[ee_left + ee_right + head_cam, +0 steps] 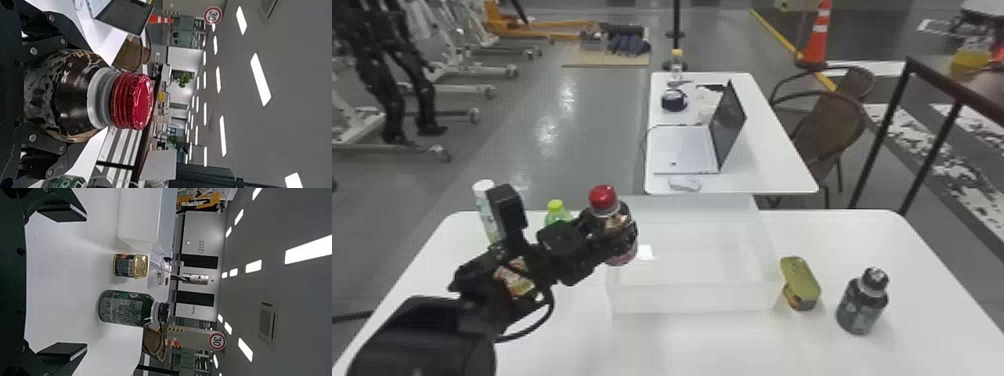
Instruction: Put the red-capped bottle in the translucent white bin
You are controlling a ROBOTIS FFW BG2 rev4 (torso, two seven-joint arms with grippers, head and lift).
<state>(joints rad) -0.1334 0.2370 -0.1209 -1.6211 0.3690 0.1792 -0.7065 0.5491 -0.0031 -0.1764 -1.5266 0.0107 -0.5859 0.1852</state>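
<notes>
In the head view my left gripper (612,240) is shut on the red-capped bottle (602,199), which is held nearly upright at the left wall of the translucent white bin (692,299). Whether the bottle is over the rim or just outside it I cannot tell. The left wrist view has the bottle's red cap (132,100) close up, its dark body between the fingers of my left gripper (47,96). My right gripper (66,282) stands open in the right wrist view, nothing between its fingertips; the bin (141,215) is beyond it.
Right of the bin are a yellow-lidded can (801,280) and a dark bottle (862,302). A white tube (484,205) and a green-capped bottle (557,212) stand behind the left arm. Another table (772,150) with a laptop (687,147) lies beyond the bin.
</notes>
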